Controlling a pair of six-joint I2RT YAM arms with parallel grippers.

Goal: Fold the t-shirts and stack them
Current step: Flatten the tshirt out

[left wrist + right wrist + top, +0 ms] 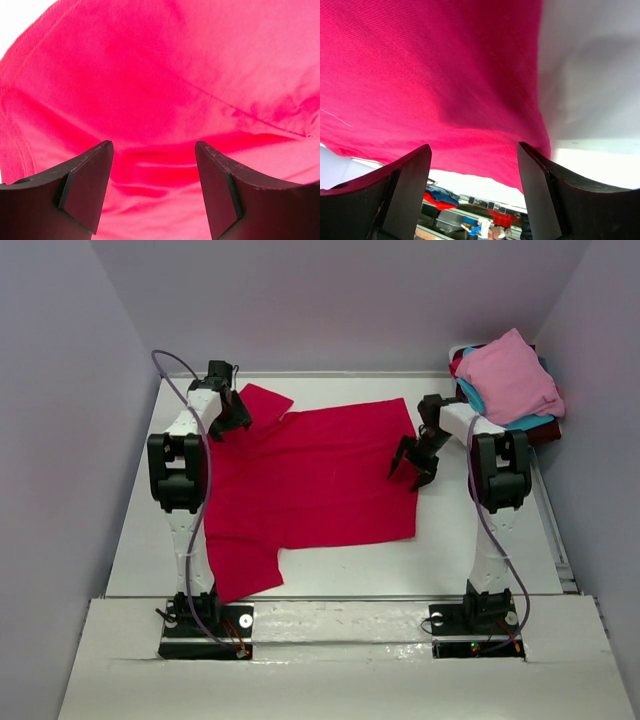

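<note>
Top external view: a crimson t-shirt (320, 475) lies spread flat across the white table (402, 517), its two short sleeves pointing to the left side, one toward the far edge and one toward the near edge, its straight hem to the right. The left gripper (228, 418) hangs over the shirt's far-left part, just beside the far sleeve. The right gripper (412, 468) sits at the hem on the opposite side. Whether either touches the cloth cannot be told from above.

In the far right corner, well apart from the spread shirt, more shirts are piled up: a pink shirt (510, 375) on top, a teal shirt (476, 397) showing beneath it and a maroon shirt (545, 432) at the bottom.

The left wrist view shows that arm's dark fingers (87, 185) standing wide apart with nothing between them. Red cloth crossed by a stitched seam (235, 107) fills the frame beyond. The right wrist view shows the same — both fingers (402, 192) spread wide, gripping nothing — with the shirt's edge running past their tips and bare table to the right.
</note>
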